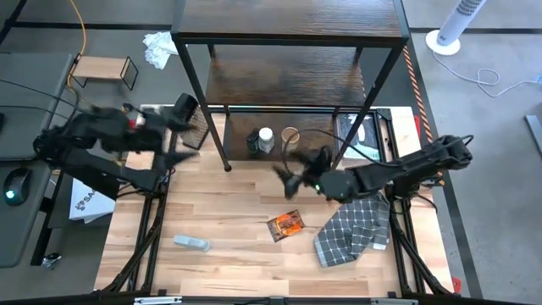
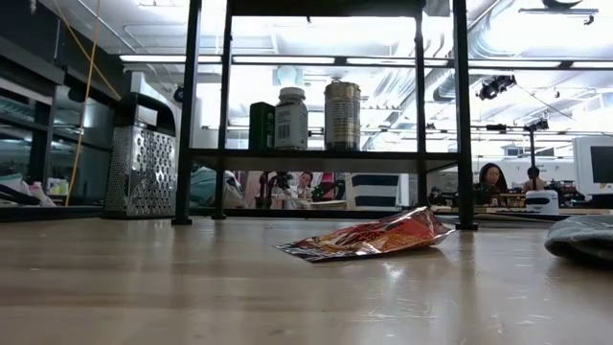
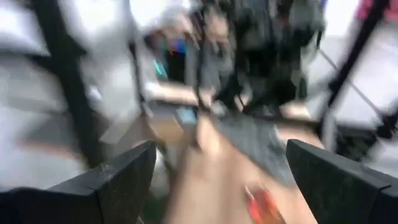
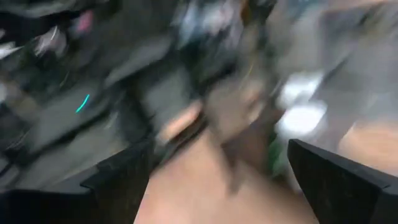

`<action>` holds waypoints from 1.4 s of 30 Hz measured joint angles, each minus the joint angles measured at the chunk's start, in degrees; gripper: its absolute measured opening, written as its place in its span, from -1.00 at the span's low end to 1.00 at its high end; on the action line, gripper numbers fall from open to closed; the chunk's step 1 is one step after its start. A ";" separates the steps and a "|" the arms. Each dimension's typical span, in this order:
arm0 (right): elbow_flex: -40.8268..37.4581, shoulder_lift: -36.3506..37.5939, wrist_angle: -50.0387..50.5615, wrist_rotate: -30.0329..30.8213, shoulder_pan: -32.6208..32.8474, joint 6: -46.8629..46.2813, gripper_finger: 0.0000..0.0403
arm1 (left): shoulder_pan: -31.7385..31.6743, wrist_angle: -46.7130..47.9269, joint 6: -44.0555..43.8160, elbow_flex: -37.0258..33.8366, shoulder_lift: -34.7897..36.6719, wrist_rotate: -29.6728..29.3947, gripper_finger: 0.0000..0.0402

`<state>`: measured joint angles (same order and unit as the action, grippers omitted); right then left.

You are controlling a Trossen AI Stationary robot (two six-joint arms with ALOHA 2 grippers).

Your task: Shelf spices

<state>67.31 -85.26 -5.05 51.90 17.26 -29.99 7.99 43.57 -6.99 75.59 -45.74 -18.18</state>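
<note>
Fingers spread on both grippers [image 1: 180,140] [image 1: 290,174], packet [image 1: 285,225] on table [image 1: 229,212]

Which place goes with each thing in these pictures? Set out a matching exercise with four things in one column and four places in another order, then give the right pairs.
Things:
1. reddish-brown packet
2. white-capped jar
3. metal box grater
4. checked cloth

Places:
A. on a board of the shelf, beside two other containers
B. flat on the bare table, in front of the shelf
C. standing upright on the table near the shelf's left legs
D. crumpled at the table's right side, under the right arm

Pairs: 1-B, 2-A, 3-C, 4-D
</note>
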 joint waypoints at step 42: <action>-11.92 -12.13 25.03 -48.69 -0.99 -38.28 0.52 | 28.72 -22.81 -55.00 -23.37 -32.86 -15.50 0.76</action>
<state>55.40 -97.39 19.98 3.20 16.27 -68.26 36.71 20.76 -61.99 52.23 -78.59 -33.69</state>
